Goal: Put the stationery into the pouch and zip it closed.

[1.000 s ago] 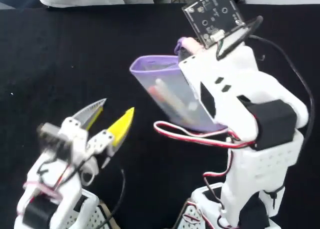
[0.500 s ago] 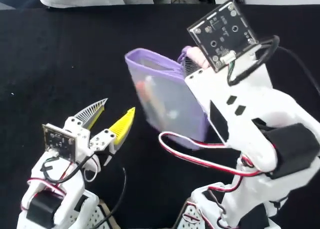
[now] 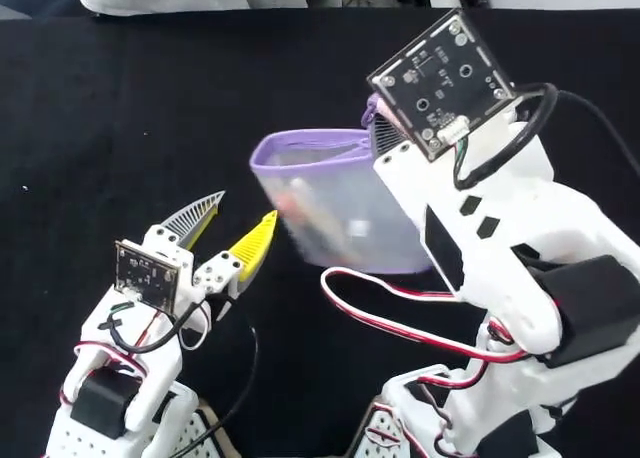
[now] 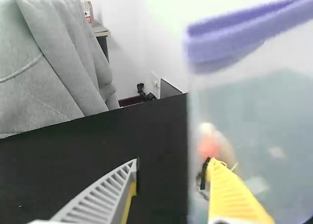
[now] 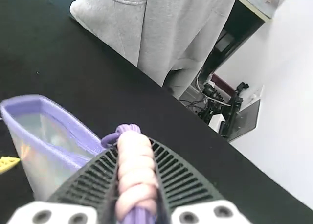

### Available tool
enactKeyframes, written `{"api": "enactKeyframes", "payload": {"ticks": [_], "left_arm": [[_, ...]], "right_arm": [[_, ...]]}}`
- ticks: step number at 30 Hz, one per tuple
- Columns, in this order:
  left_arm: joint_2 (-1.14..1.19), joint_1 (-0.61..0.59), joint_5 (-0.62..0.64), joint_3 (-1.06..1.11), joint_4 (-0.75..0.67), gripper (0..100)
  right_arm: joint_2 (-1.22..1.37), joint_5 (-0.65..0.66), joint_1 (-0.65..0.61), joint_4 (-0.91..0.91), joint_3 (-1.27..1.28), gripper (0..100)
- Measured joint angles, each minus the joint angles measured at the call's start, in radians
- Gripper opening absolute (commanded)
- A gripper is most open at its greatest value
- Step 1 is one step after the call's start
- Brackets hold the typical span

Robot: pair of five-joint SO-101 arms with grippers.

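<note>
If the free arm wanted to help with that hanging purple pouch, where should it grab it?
Probably the purple rim at the pouch end away from the right gripper, which is shut on the pink pull. The open left gripper faces that end, so come from its side, one finger on each face of the band; the clear wall below looks floppy.

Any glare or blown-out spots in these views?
Left wrist view: the white wall is blown out around the top of the pouch. Right wrist view: wall bright, right tool and pouch evenly lit. High view: black table shows no glare, no clear shadows.
</note>
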Motion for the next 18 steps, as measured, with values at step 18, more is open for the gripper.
{"api": "enactKeyframes", "payload": {"ticks": [18], "left_arm": [[0.000, 0.292, -0.075, 0.000, 0.000, 23]], "right_arm": [[0.000, 0.029, -0.038, 0.000, 0.074, 1.2]]}}
